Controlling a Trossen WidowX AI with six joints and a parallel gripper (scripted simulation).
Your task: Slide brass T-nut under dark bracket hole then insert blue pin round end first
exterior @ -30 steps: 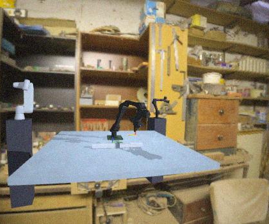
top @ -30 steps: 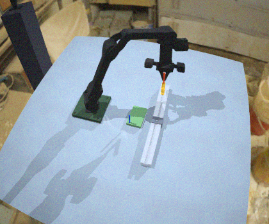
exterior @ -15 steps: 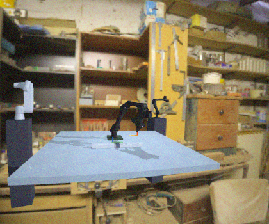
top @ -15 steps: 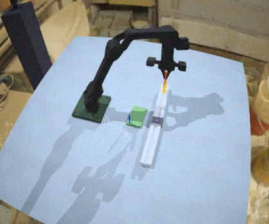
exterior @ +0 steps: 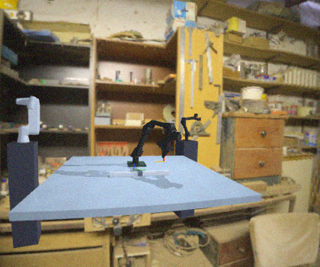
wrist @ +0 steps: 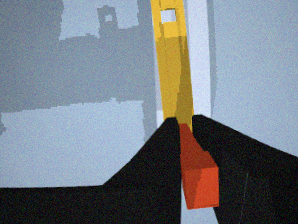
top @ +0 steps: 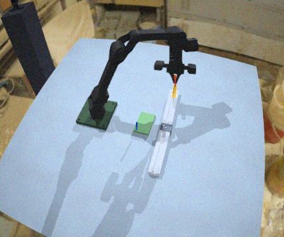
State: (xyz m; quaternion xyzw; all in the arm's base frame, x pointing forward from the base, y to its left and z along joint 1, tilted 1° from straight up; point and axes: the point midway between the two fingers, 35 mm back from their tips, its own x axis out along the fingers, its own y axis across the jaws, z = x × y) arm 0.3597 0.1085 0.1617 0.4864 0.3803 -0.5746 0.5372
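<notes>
Over the end of the aluminum rail [top: 168,112] [exterior: 155,173] [wrist: 201,60] that lies farther from the top camera, the pincer [top: 175,81] [exterior: 164,156] [wrist: 184,125] points downward, its fingers closed narrowly on the orange handle [top: 175,78] [exterior: 164,159] [wrist: 202,185] of the brass T-nut [top: 174,91] [exterior: 159,162] [wrist: 174,75]. The handle stands between the two black fingers, and in the wrist view its red-orange block end shows on the camera's side of the tips. The nut itself lies beyond and below the fingertips, reaching out from them along the rail's direction, with a small square opening showing in its body. In the exterior view the nut hangs above the rail, apart from it and outside the slot.

Partway along the rail sits the dark bracket [top: 166,127] [exterior: 139,173], its hole facing up, well apart from the nut and the pincer. Beside the rail, on the side toward the arm's dark green base plate [top: 111,116] [exterior: 130,164], the green tray [top: 146,122] [exterior: 142,170] rests on the pale blue counter [top: 221,169] [exterior: 135,198] [wrist: 260,75]. The blue pin [top: 136,126] [exterior: 134,166] stands upright at the tray, near its edge on the base plate's side, well apart from the pincer and outside the bracket's hole
</notes>
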